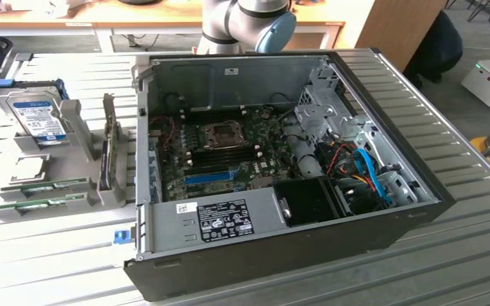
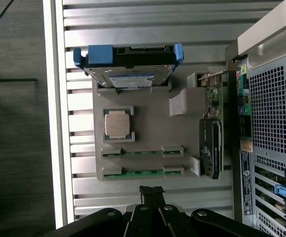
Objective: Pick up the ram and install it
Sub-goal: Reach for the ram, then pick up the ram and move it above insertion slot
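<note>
Here the gripper hangs near the grey holder with its jaws closed on nothing, while the ram stands on edge in a slot there, presumably so its long edge can be pinched.

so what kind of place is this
Probably a robotics lab or workshop for computer assembly: an open computer case sits on a slatted metal table, beside a grey tray holding ram sticks and a hard drive.
</note>
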Robot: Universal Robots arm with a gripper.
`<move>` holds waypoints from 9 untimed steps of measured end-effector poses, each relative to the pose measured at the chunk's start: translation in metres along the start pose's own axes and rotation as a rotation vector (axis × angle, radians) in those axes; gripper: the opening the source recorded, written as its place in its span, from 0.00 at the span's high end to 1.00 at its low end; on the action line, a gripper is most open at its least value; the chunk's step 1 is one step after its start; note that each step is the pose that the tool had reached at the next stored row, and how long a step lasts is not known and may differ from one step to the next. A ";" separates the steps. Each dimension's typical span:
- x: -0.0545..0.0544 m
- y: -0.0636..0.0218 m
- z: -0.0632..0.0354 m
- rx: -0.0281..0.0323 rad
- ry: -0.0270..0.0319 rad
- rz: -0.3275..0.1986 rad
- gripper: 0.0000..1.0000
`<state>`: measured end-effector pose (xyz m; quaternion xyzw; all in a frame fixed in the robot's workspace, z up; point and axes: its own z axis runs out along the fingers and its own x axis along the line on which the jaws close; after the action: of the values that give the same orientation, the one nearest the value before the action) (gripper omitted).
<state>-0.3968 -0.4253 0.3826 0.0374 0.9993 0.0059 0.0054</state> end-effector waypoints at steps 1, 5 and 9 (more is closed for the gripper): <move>0.000 0.0001 0.0000 -0.0087 0.0006 0.000 0.89; 0.000 0.0002 0.0000 -0.0290 0.0022 0.001 0.89; 0.000 0.0001 0.0000 -0.0291 0.0023 0.001 0.89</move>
<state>-0.3968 -0.4252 0.3826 0.0376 0.9991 0.0204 0.0048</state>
